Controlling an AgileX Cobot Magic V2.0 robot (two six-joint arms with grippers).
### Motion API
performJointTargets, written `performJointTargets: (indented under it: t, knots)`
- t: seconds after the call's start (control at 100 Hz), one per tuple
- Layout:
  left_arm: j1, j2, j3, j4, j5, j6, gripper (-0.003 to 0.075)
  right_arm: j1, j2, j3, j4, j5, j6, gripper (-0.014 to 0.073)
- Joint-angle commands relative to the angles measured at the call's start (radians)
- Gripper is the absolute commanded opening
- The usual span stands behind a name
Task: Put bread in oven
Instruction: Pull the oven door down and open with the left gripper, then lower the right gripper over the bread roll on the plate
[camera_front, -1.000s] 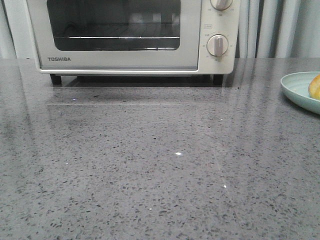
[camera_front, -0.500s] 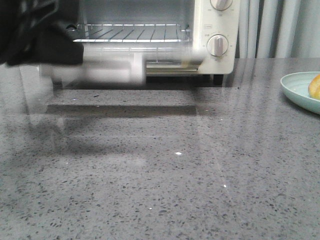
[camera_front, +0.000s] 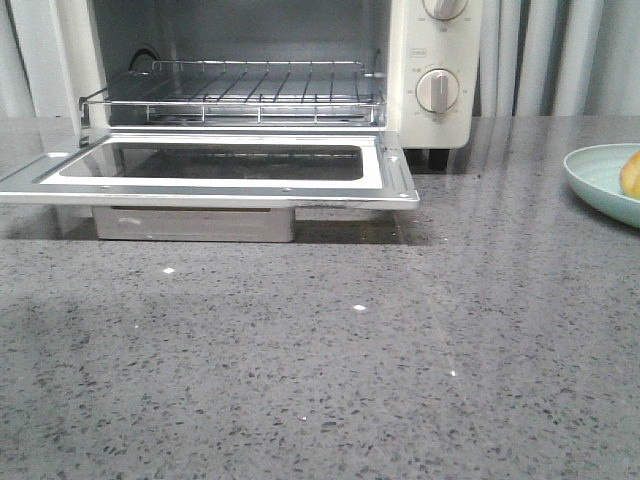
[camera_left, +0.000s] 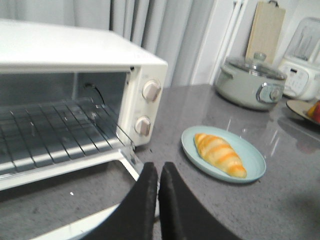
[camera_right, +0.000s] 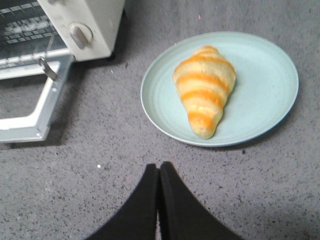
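The cream-white oven (camera_front: 435, 60) stands at the back left with its glass door (camera_front: 215, 168) folded down flat and the wire rack (camera_front: 240, 90) bare. It also shows in the left wrist view (camera_left: 75, 50) and the right wrist view (camera_right: 85, 25). The bread (camera_right: 204, 87), golden with orange bands, lies on a pale blue plate (camera_right: 260, 100) at the right; it also shows in the left wrist view (camera_left: 219, 154) and at the front view's right edge (camera_front: 631, 172). My left gripper (camera_left: 159, 167) is shut and empty, back from the oven. My right gripper (camera_right: 159, 167) is shut and empty, near the plate.
The plate (camera_front: 598, 180) sits at the table's right edge in the front view. In the left wrist view a lidded pot (camera_left: 250, 80), a white appliance (camera_left: 302, 70), a wooden board (camera_left: 265, 30) and another dish (camera_left: 305, 107) stand behind. Curtains hang at the back.
The oven door has gone from shut to fully open and lying flat. A dark arm that blurred across the oven's left half a second ago has left the front view.
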Motion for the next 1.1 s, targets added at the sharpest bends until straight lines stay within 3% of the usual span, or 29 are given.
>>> performJointTargets:
  t: [0.0,0.13,0.2,0.7,1.09]
  knots:
    - [0.012,-0.058,-0.051,0.02,-0.01,-0.006,-0.0022,0.0,0.072,-0.034,0.009,-0.068,-0.007,0.0085]
    - [0.012,-0.124,-0.073,0.036,0.028,-0.006,-0.0022,0.0,0.172,-0.054,0.009,-0.083,-0.007,0.0343]
    - [0.012,-0.153,-0.08,0.036,0.053,-0.006,-0.0022,0.0,0.238,-0.093,0.009,-0.081,-0.007,0.0412]
    - [0.012,-0.221,-0.082,0.043,0.189,-0.006,-0.0022,0.0,0.799,-0.572,-0.071,0.109,-0.009,0.0414]
    - [0.012,-0.221,-0.082,0.043,0.19,-0.006,-0.0022,0.0,1.061,-0.642,-0.136,0.131,-0.009,0.0414]
